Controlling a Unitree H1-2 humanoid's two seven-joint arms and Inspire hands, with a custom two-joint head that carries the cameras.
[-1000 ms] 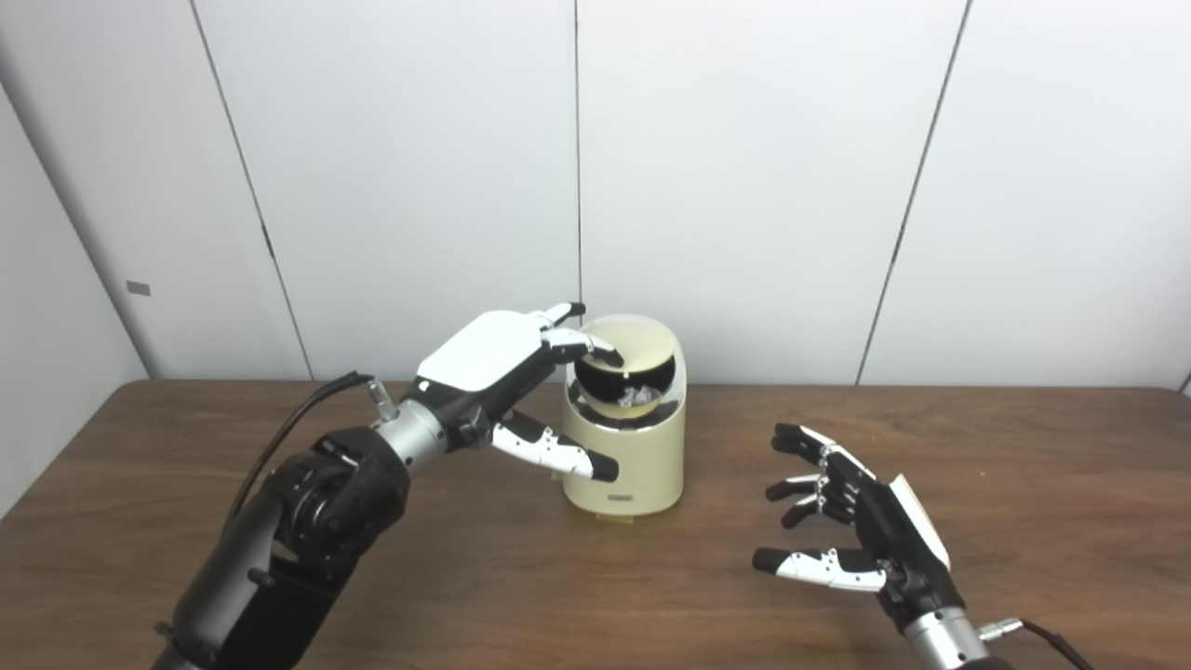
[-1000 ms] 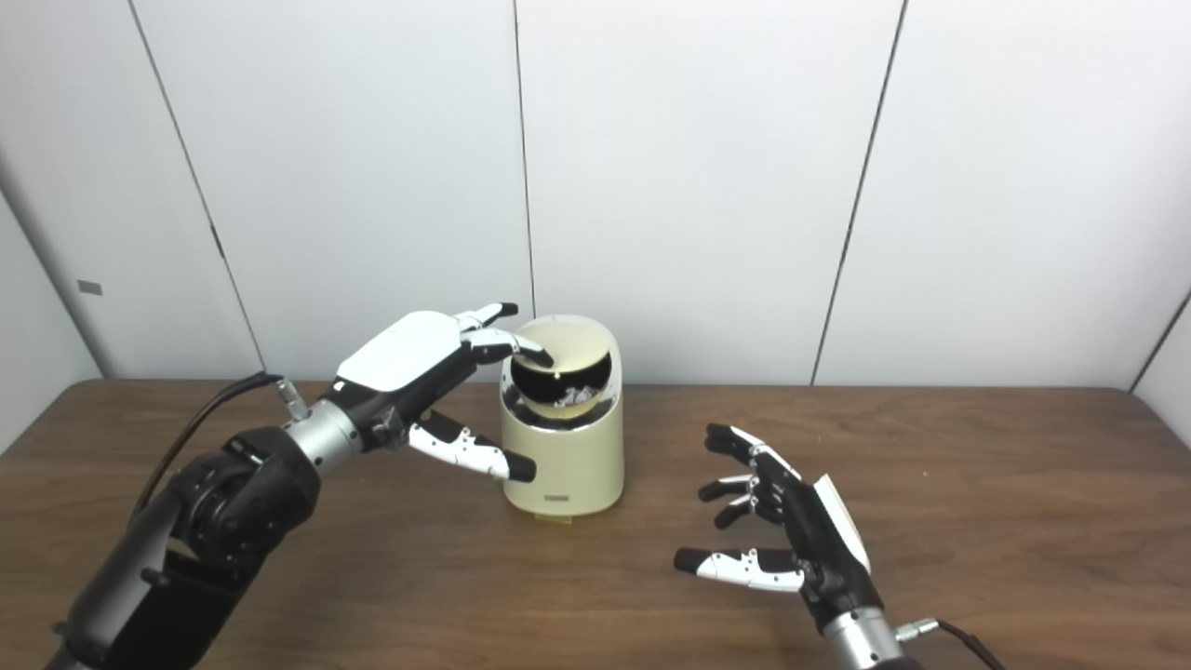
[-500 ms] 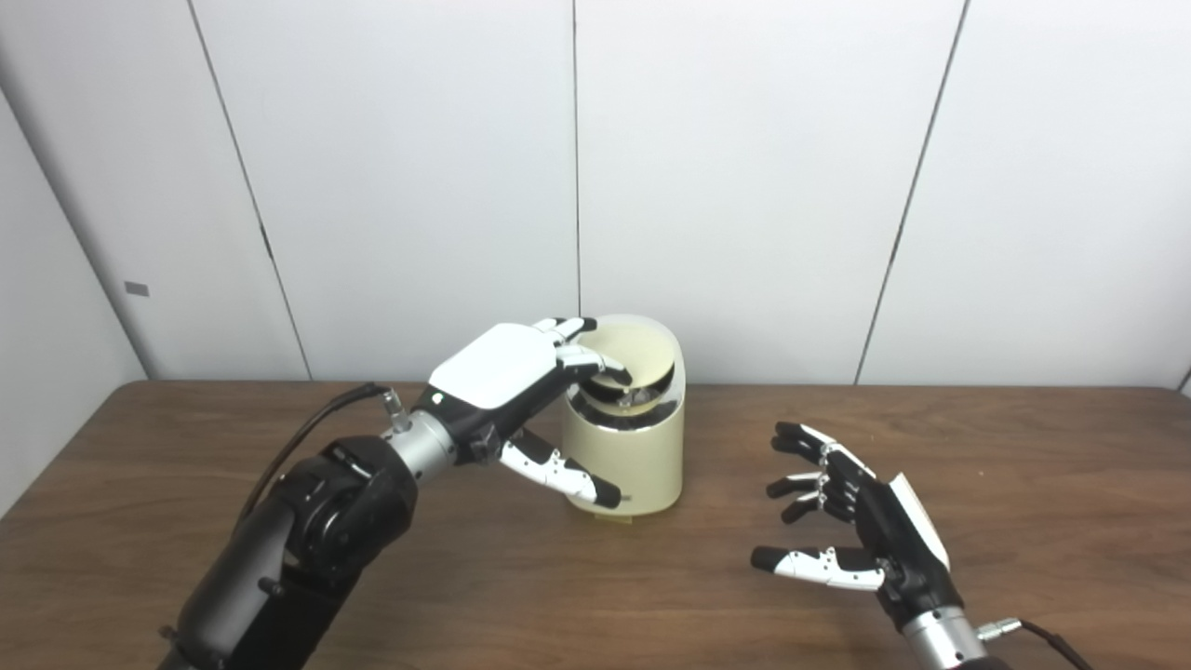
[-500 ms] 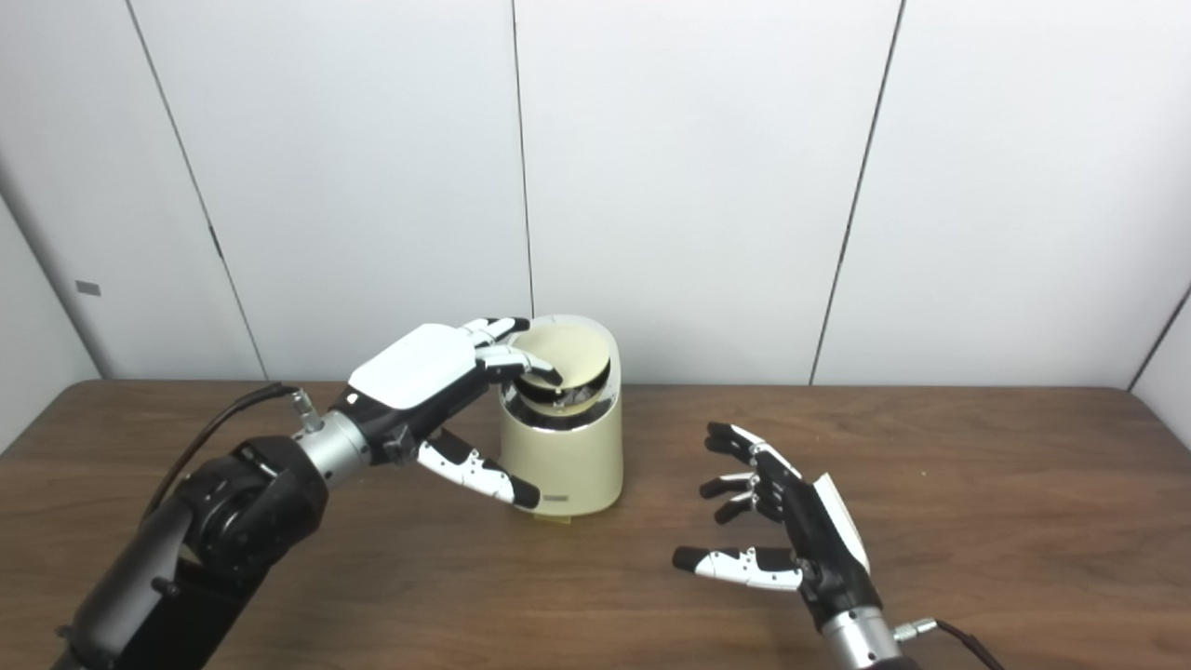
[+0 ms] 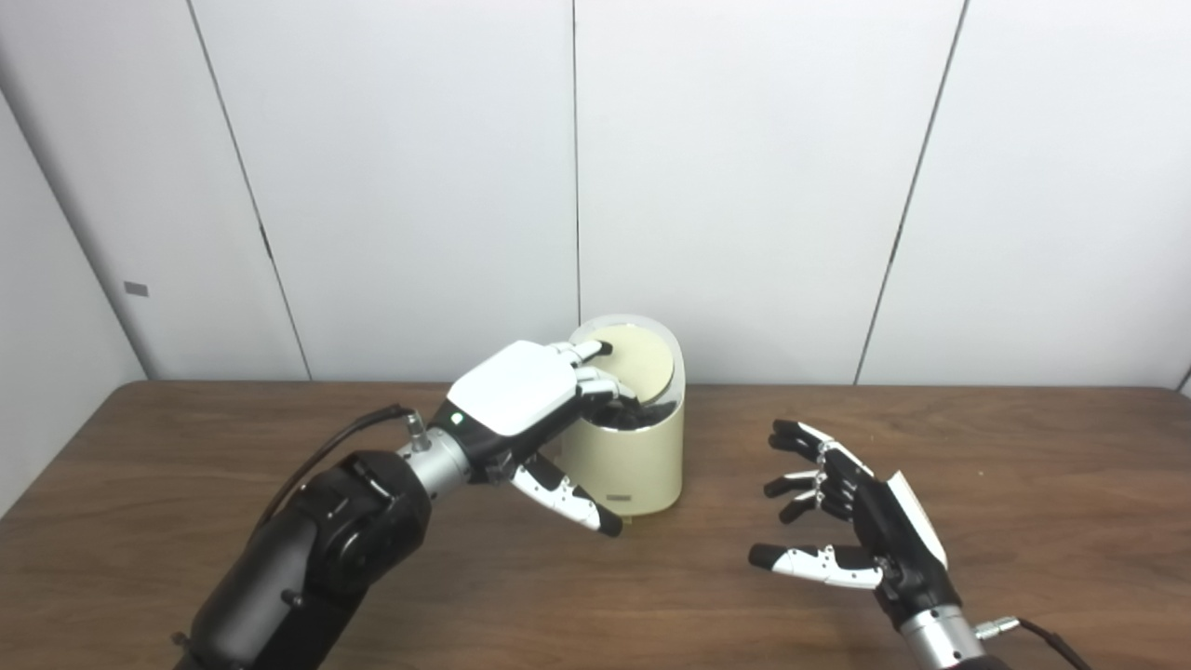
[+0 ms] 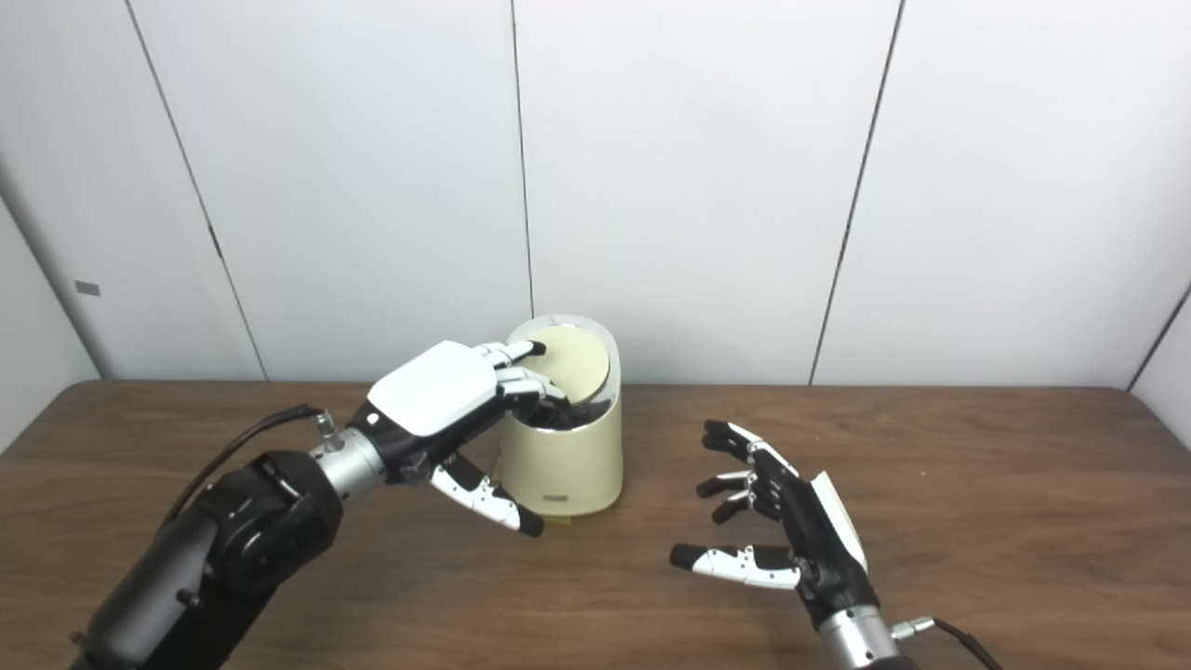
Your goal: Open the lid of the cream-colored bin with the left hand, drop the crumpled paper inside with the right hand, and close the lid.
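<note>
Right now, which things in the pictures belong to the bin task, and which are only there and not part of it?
Belonging to the job:
- cream-colored bin
- its lid, tilted, partly shut
- left hand, fingers on the lid
- right hand, open, holding nothing
The crumpled paper is not visible now.

Just there:
- wooden table
- white wall panels

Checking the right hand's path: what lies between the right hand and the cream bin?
Nothing: only bare wooden table lies between the open right hand and the cream-colored bin, shown in both eye views.
</note>
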